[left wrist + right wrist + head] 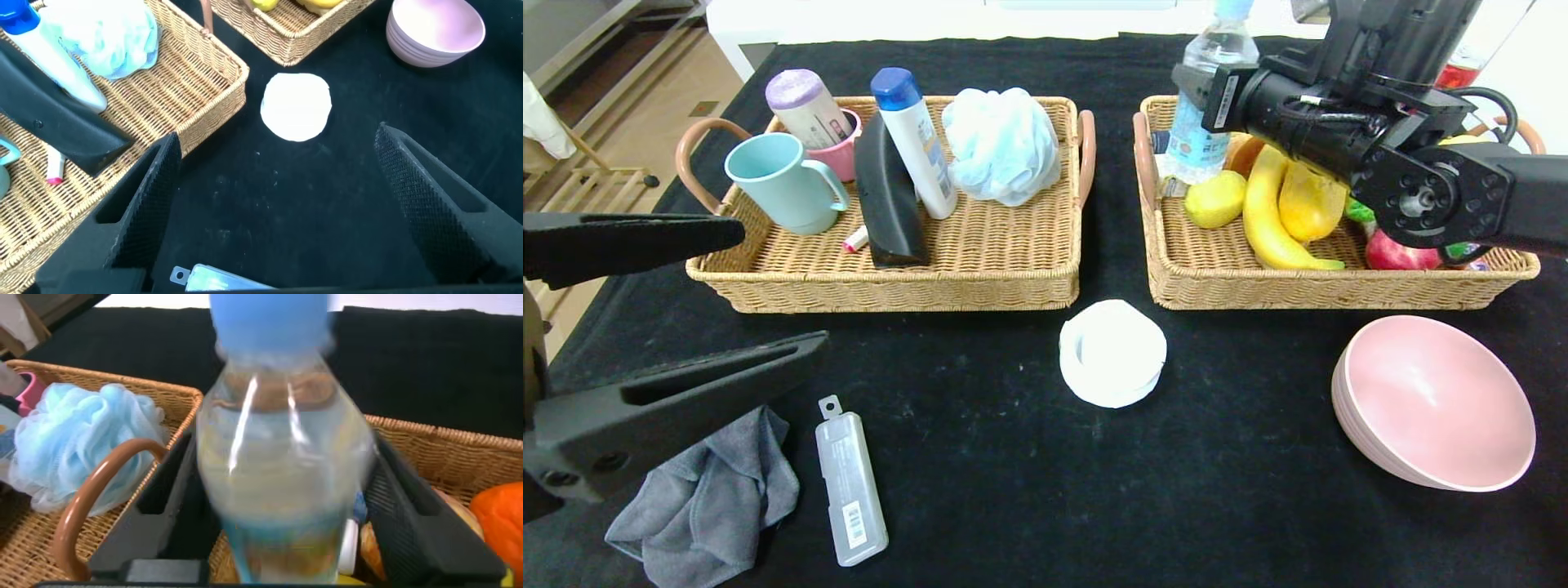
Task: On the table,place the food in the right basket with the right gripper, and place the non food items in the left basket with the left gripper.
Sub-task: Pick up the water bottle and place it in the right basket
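Since non-food goes left, the left tool (784, 284) hangs wide open and empty over the near left of the counter (980, 457), just above a crumpled grey cloth (703, 490) and beside a clear plastic case (851, 490), both not yet sorted. Farther out lie a white round item (1112, 353), whose make I cannot tell, and stacked pink bowls (1433, 404). Beyond them, the left basket (890, 298) holds cups, bottles and a bath sponge. The right basket (1339, 294) holds a lemon (1215, 200) and a banana (1270, 220). At its far left corner the water bottle (1205, 106) stands upright, likely being set down, with the right tool (282, 469) straddling it. Whether it grips or has let go I cannot tell. The right arm hides the basket's far right side, and the bottle's cap is cut off in the head view.
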Motion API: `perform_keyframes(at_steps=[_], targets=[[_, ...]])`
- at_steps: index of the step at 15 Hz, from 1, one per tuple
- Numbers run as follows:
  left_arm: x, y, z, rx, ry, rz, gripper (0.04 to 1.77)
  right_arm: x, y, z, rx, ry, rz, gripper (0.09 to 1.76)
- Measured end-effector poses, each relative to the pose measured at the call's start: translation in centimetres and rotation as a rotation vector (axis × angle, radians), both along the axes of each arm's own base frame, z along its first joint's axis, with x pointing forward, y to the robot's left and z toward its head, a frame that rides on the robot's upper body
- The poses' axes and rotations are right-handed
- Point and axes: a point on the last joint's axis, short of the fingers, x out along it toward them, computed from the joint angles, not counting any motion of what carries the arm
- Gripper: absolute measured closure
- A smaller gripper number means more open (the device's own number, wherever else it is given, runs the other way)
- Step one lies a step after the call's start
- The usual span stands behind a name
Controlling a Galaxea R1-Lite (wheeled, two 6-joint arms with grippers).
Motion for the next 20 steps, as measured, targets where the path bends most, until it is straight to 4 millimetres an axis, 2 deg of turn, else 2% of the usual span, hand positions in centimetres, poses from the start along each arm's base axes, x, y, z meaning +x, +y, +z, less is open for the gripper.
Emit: perform_keyframes(at_steps=[5, 13, 17, 20], targets=[[0.0, 0.0, 0.0, 0.000, -0.001, -0.001, 0.09, -0.2, -0.6, -0.4, -0.008, 0.023, -0.016, 0.37], [-0.2, 0.1, 0.1, -0.005, -0.008, 0.000, 0.09, -1.5, -1.3, 0.0, -0.015, 0.035, -0.022, 0.22], [-0.3, 0.2, 0.2, -0.005, -0.012, 0.001, 0.09, -3.4, -1.8, 0.7, -0.053, 0.069, -0.016, 0.19], [-0.4, 0.2, 0.2, -0.006, -0.015, 0.001, 0.09, -5.4, -2.7, 2.2, -0.079, 0.090, -0.018, 0.17]])
